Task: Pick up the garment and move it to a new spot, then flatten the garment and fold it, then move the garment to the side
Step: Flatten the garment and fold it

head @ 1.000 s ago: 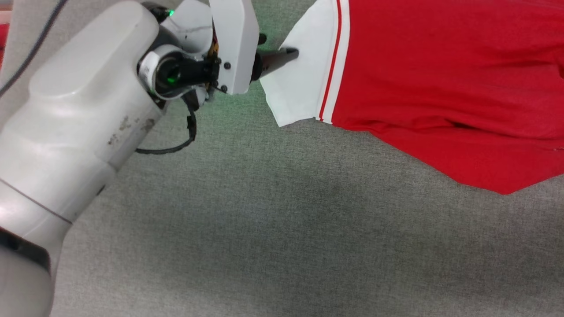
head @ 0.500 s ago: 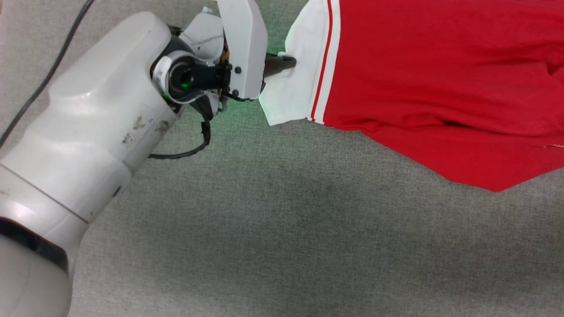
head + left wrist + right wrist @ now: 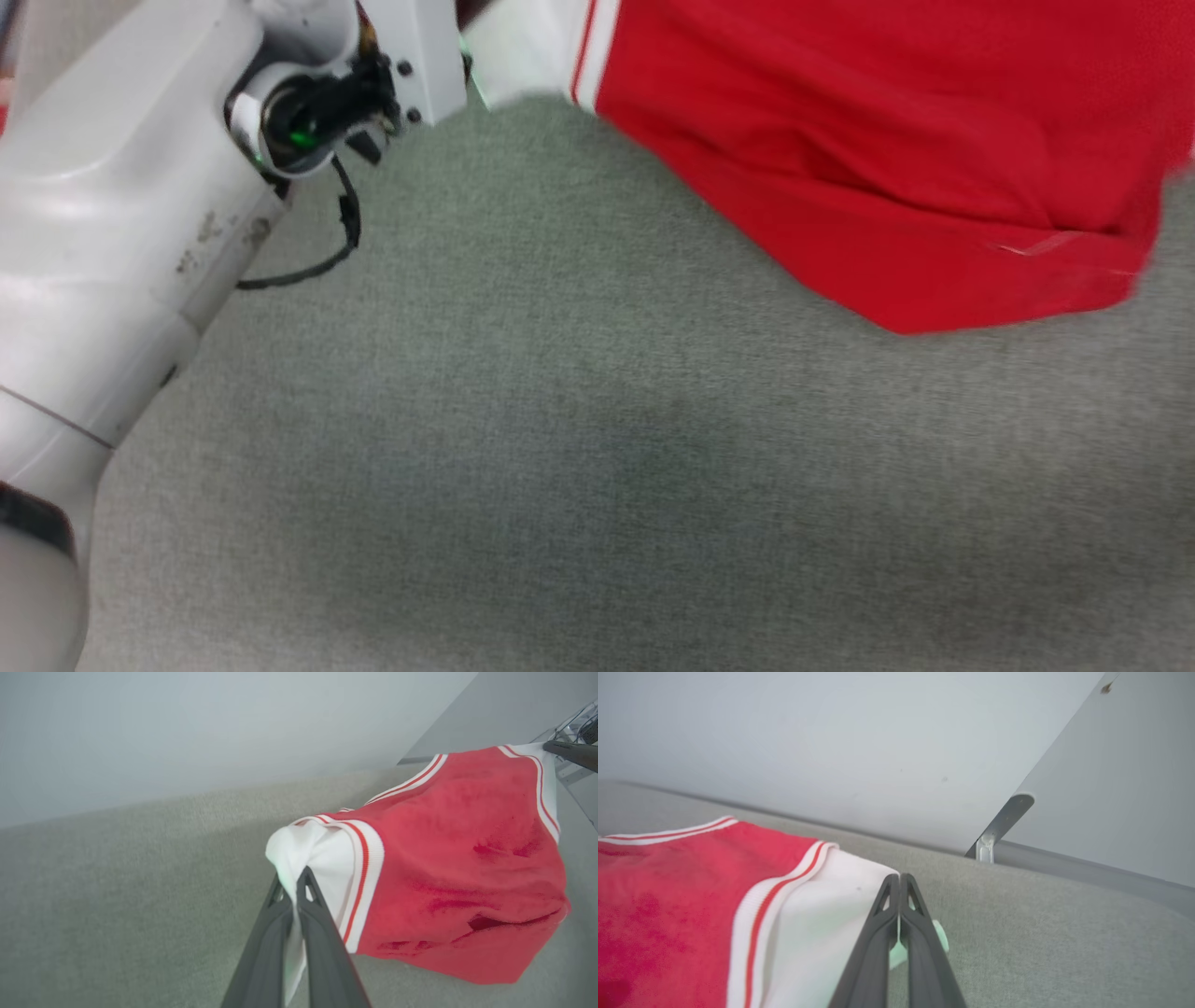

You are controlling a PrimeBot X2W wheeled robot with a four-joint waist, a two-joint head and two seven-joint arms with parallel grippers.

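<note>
The garment is a red jersey with white sleeves and red-white striped bands, stretched across the top of the head view with its lower corner hanging toward the grey surface. In the left wrist view my left gripper is shut on one bunched white sleeve, lifted off the surface. My right gripper is shut on the edge of the other white sleeve. That right gripper also appears at the far end of the garment as a dark finger. The left forearm fills the head view's upper left.
A grey fabric-covered surface lies under everything. Pale wall panels rise behind it, joined by a metal bracket. A black cable loops under the left wrist.
The left gripper closed on the white sleeve and raised it. Arm and garment have shifted up and left in the head view, and the garment's lower corner sits higher.
</note>
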